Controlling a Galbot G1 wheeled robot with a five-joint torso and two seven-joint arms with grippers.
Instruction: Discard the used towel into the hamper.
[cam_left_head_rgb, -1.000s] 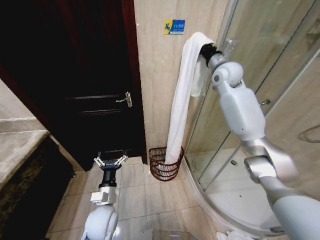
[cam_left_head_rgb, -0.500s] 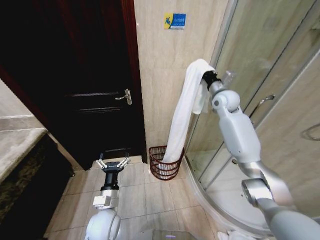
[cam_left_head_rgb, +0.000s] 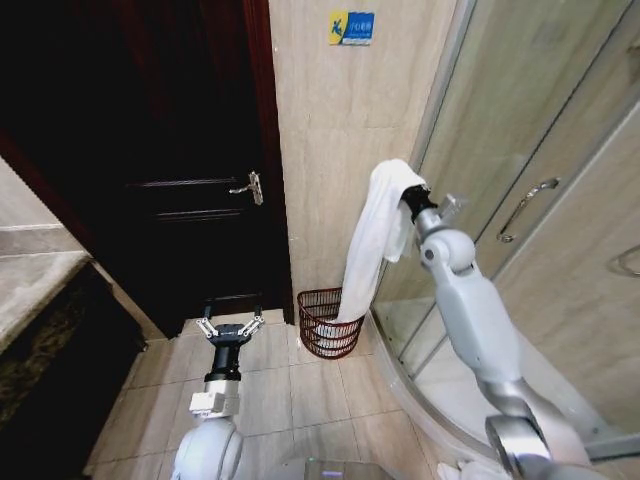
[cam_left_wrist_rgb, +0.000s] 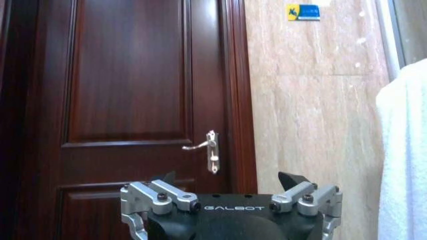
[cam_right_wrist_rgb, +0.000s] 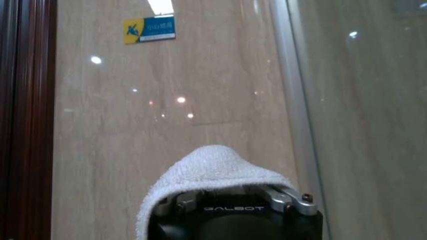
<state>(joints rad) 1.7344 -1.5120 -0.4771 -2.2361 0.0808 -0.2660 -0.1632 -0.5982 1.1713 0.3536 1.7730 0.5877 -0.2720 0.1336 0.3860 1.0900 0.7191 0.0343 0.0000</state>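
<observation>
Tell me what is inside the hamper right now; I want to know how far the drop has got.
The lower end of the white towel hangs into the hamper, while the right end effector holds its top. The towel hides anything beneath it.

Bathroom: dark wood panelled door (cam_left_head_rgb: 190, 150) with metal lever handle (cam_left_head_rgb: 246, 187), beige marble-look wall (cam_left_head_rgb: 340, 140) beside it carrying a small blue-yellow sign (cam_left_head_rgb: 349, 27). Curved glass shower enclosure (cam_left_head_rgb: 540, 150) on the right, its bar handle (cam_left_head_rgb: 527, 208) on the glass; beige tiled floor (cam_left_head_rgb: 290, 390), ceiling-light glints on the wall
</observation>
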